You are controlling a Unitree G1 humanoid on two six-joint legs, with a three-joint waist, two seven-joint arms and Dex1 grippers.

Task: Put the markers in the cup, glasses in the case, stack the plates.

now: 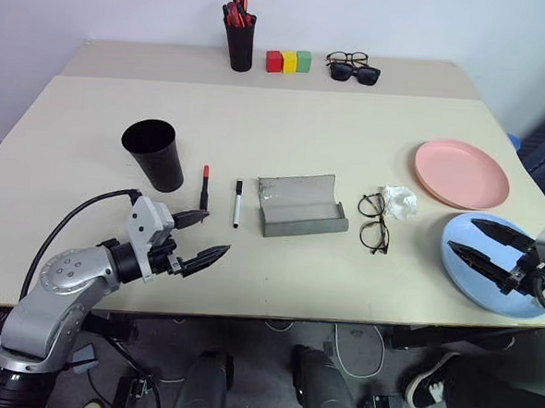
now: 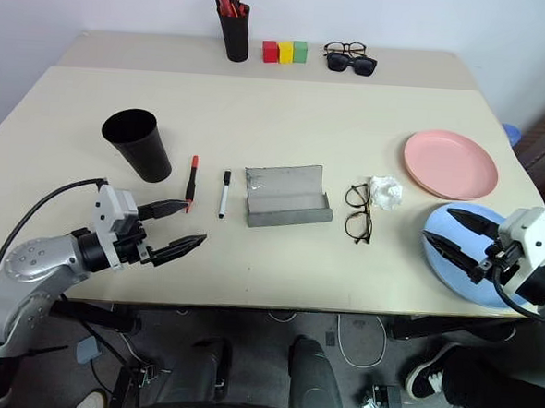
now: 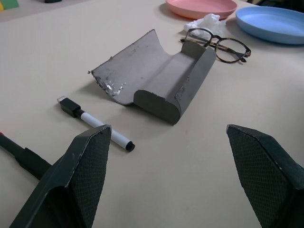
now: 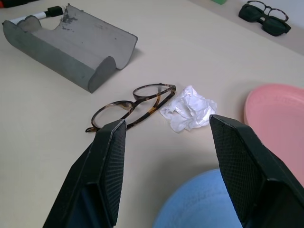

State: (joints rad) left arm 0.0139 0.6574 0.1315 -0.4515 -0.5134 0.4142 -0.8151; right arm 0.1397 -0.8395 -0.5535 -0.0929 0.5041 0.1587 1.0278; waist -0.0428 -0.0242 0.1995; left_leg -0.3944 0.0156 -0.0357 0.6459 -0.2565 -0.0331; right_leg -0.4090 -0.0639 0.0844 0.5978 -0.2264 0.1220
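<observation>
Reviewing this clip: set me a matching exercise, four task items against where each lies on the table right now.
Items:
1. cup
2. case
3. glasses
4. pink plate

Places:
A. beside the crumpled tissue
B. between the white marker and the glasses
C. behind the blue plate
D. left of the red-capped marker

Pairs: 1-D, 2-B, 3-A, 4-C
</observation>
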